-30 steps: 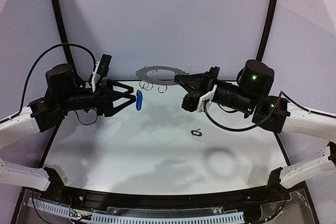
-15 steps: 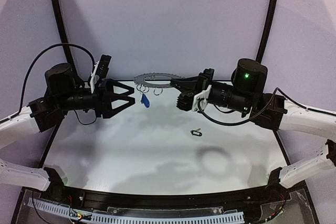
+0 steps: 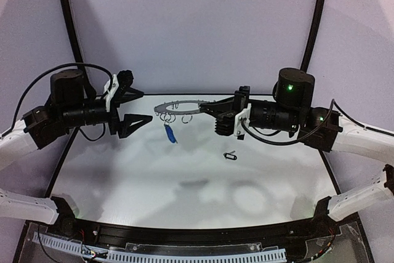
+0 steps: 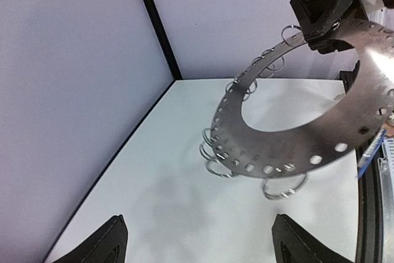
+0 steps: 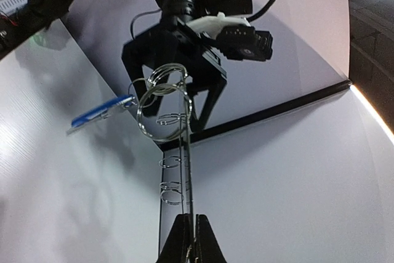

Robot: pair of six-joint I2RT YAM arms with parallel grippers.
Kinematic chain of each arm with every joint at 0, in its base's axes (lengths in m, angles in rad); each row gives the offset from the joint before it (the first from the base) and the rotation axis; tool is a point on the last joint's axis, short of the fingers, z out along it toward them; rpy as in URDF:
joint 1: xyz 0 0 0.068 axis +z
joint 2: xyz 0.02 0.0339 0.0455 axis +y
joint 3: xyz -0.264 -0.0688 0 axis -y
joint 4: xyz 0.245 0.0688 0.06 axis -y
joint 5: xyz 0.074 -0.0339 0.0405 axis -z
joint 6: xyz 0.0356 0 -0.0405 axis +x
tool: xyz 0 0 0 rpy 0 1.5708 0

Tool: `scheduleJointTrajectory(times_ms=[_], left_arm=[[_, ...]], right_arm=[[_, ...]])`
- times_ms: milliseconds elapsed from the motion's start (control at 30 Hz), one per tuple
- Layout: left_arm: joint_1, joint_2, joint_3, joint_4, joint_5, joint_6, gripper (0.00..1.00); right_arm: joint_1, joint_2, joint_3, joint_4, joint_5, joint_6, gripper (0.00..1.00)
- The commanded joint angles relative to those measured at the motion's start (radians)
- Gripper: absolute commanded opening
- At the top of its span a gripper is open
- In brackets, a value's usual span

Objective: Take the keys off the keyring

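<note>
The keyring (image 3: 161, 108), a flat dark-grey disc fringed with wire loops, is held level in the air over the far middle of the table. My right gripper (image 3: 208, 108) is shut on its right rim. The blue key (image 3: 168, 133) hangs from a loop under its left part. The black key (image 3: 229, 156) lies loose on the table. My left gripper (image 3: 146, 108) is open and empty, just left of the ring. The left wrist view shows the ring (image 4: 277, 151) and the blue key (image 4: 370, 152) beyond its open gripper (image 4: 200, 244). The right wrist view shows the ring (image 5: 188, 183) edge-on in its gripper (image 5: 191, 238), with the blue key (image 5: 98, 115).
The white table (image 3: 123, 177) has a black border, with black posts (image 3: 68, 23) at the back corners and pale walls behind. A cable tray (image 3: 160, 254) runs along the near edge. In the right wrist view the left gripper (image 5: 178, 53) sits just past the ring.
My left gripper has drawn back to the left and turned, away from the blue key. The right gripper has carried the ring left and lower; the blue key now hangs free beneath it.
</note>
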Motion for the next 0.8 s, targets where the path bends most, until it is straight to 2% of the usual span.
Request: scheduleJointTrajectory(times_ms=[0,200,500,633,767], left_arm=[[-0.001,0.021,0.055,-0.049,0.016,0.156,0.82],[-0.002,0.039,0.101,-0.048,0.213,0.188,0.73],[-0.002,0.026,0.063,0.073,0.304,0.245,0.63],[-0.002,0.040,0.065,0.133,0.345,0.240,0.53],[-0.002,0.044,0.062,0.169,0.407,0.237,0.48]], right_arm=[[0.009,-0.029,0.060,-0.017,-0.071,0.063,0.00],[0.009,-0.009,0.059,0.023,-0.087,0.116,0.00],[0.009,-0.003,0.045,0.123,-0.172,0.215,0.00],[0.008,0.015,0.051,0.140,-0.216,0.260,0.00],[0.008,0.035,0.057,0.146,-0.221,0.259,0.00]])
